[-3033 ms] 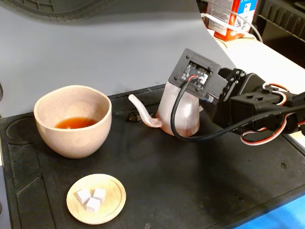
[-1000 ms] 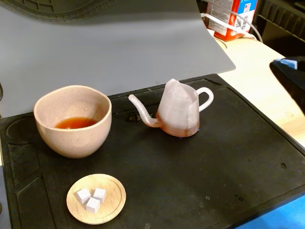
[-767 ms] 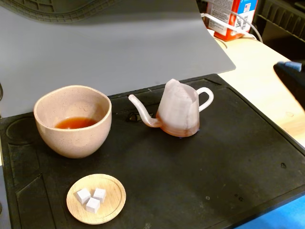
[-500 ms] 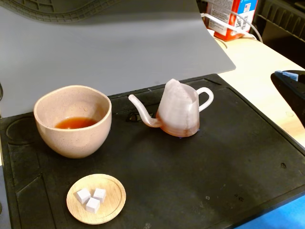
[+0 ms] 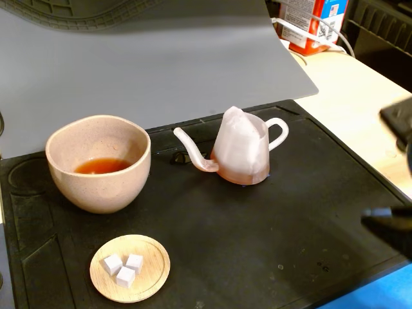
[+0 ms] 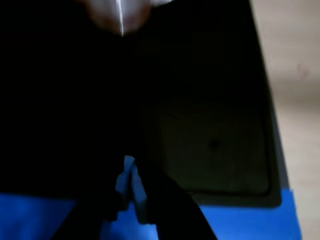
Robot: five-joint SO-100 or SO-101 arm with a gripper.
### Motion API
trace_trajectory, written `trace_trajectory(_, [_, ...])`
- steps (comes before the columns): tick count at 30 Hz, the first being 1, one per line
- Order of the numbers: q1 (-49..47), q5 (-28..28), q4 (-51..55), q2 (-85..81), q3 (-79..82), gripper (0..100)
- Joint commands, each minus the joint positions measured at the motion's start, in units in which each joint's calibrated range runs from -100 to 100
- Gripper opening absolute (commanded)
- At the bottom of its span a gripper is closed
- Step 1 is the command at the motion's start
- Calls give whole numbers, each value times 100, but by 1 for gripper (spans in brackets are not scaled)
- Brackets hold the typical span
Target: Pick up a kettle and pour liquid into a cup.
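The fixed view is showing the whole scene: one kettle (image 5: 241, 151) standing upright on the black mat (image 5: 270, 232), one cup (image 5: 98, 162) well to its left in that view with a shallow pool of liquid (image 5: 102, 166) sitting in the bottom, and one wooden dish (image 5: 130, 268) holding three white cubes (image 5: 124, 267) in front of the cup. Of the arm it is catching only blurred dark shapes at the right edge, one near the mat's front right and another higher up, too smeared to read. The wrist view is giving what the fixed view lacks: the gripper (image 6: 131, 187) is entering from the bottom edge, its blue-tipped fingers (image 6: 127, 172) lying together with no gap showing between them and nothing held, pointing out over the mat (image 6: 215, 145) with a blue surface (image 6: 240, 222) under the camera. The kettle (image 6: 122, 12) is appearing there only as a pale, blurred base at the top edge, well ahead of the fingertips and apart from them; the cup, dish and cubes are not showing in that view. The kettle's spout is pointing toward the cup and its loop handle is facing the side where the arm is showing
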Motion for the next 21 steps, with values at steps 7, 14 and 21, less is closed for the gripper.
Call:
trace_trajectory(7, [-29,46,1178,-52,21,1])
trace_trajectory(14, [-21,20,1939,-52,21,1])
trace_trajectory(21, [-36,46,2060,-26,21,1])
